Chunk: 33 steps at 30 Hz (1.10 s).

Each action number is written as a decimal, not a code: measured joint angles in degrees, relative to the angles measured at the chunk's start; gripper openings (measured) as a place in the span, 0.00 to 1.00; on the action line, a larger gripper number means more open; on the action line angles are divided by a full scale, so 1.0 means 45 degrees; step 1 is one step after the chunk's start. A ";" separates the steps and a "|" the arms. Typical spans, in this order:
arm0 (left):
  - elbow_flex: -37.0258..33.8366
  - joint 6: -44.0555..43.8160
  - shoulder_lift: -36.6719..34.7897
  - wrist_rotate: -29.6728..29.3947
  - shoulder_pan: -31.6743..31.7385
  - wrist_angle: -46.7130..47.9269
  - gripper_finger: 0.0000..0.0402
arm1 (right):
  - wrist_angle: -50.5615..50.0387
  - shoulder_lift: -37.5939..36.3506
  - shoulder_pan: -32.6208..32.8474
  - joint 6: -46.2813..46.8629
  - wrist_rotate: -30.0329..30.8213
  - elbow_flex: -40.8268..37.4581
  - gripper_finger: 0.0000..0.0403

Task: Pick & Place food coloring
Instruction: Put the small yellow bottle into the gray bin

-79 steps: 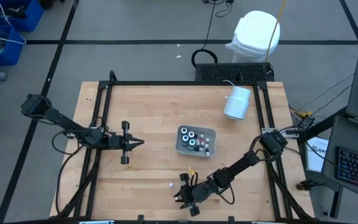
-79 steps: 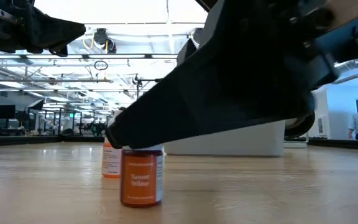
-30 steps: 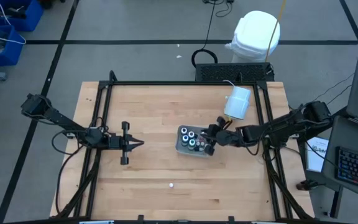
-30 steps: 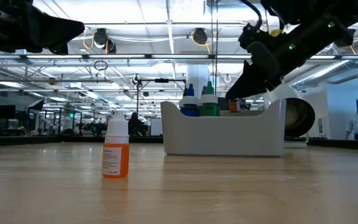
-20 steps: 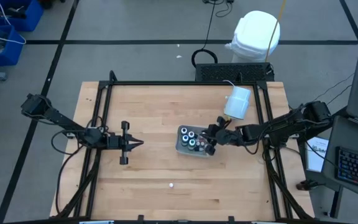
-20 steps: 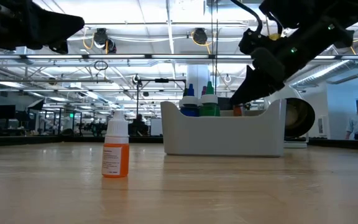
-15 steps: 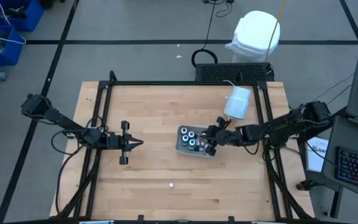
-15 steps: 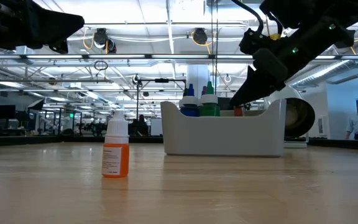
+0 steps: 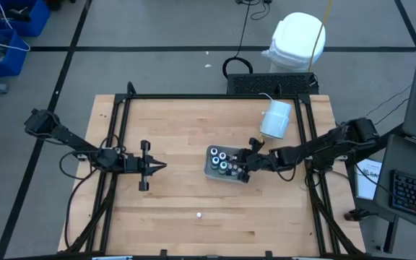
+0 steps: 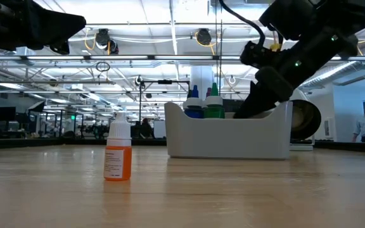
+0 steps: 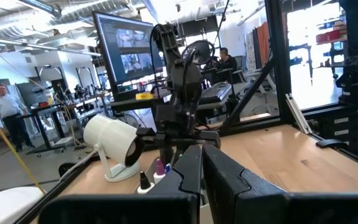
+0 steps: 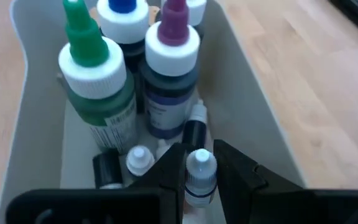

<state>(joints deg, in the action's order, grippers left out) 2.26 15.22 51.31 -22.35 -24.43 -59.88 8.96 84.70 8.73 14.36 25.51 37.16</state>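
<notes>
The tray holds many bottles. The right gripper grips a white-capped small bottle inside; its lower part is hidden.

Right tool tips behind tray wall; contents mostly hidden

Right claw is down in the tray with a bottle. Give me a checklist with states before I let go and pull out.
1. Right claw inside the tray: ok; its fingers are below the rim in the low view.
2. Small white-capped bottle between the fingers: ok, upright.
3. Bottle resting on the tray floor: cannot tell; its base is hidden.
4. Neighbours: green-topped bottle and purple-topped bottle stand upright, apart from the fingers: ok.
5. Orange bottle on the table, outside the tray: not ok.
6. Left claw parked away from the tray: ok.
</notes>
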 joint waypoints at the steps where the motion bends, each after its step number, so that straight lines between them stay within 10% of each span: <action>1: 0.0000 0.0000 0.0000 -0.0004 0.0000 0.0000 0.06 | 0.0126 0.0111 -0.0012 0.0004 -0.0003 0.0003 0.14; 22: 0.0000 -0.0116 0.0000 -0.0004 0.0000 0.0015 0.06 | 0.0303 0.0022 -0.0063 -0.0055 0.0041 -0.0012 0.22; 33: 0.0000 -0.0194 0.0000 -0.0009 0.0000 0.0015 0.06 | -0.0755 -0.5142 0.1109 -0.0398 -0.0022 -0.0014 0.19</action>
<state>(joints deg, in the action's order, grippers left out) 2.26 14.35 51.31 -22.39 -24.43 -59.81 5.57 61.56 13.72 12.57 25.41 37.09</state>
